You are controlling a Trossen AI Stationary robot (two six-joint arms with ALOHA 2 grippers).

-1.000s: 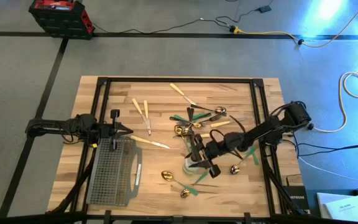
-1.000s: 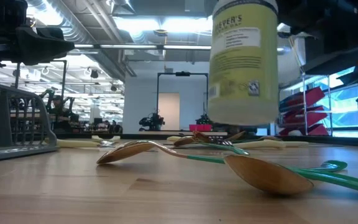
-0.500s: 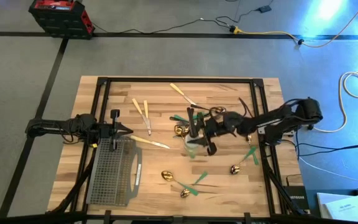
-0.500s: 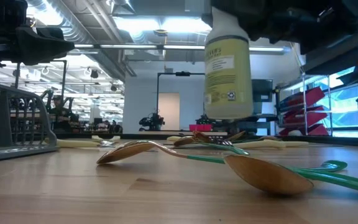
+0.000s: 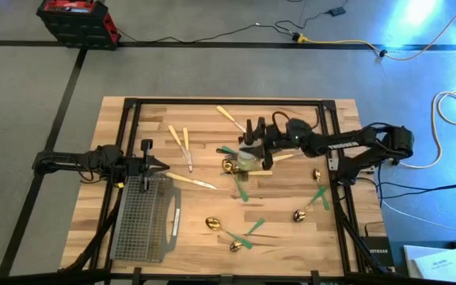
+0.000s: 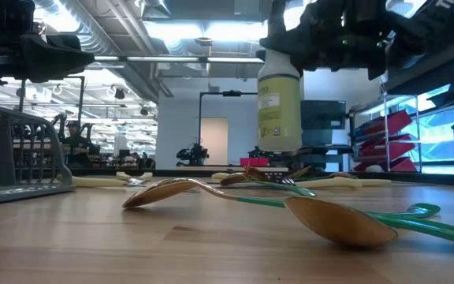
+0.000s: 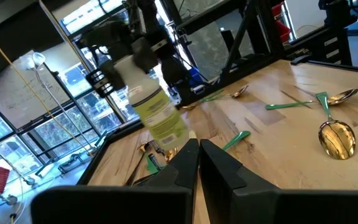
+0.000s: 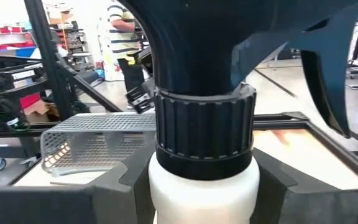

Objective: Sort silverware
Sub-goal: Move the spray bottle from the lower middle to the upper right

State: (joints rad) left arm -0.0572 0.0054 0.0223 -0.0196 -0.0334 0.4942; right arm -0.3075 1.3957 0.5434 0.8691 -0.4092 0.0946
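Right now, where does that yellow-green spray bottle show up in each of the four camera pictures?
High view: spray bottle mid-table, in the right gripper.
Low view: bottle hanging upper centre, clear of the tabletop.
Left wrist view: bottle left of centre, tilted.
Right wrist view: its dark collar fills the middle.
Shared landmark: the grey mesh caddy.

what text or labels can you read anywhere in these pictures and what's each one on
No text reads clearly in any view.
Spray bottle label: printed lines and a small dark square mark, too small to read.
The same bottle in the left wrist view: label print blurred.
Dark box at the high view's lower right edge: white lettering, too small to read.
Paper beside it: print unreadable.
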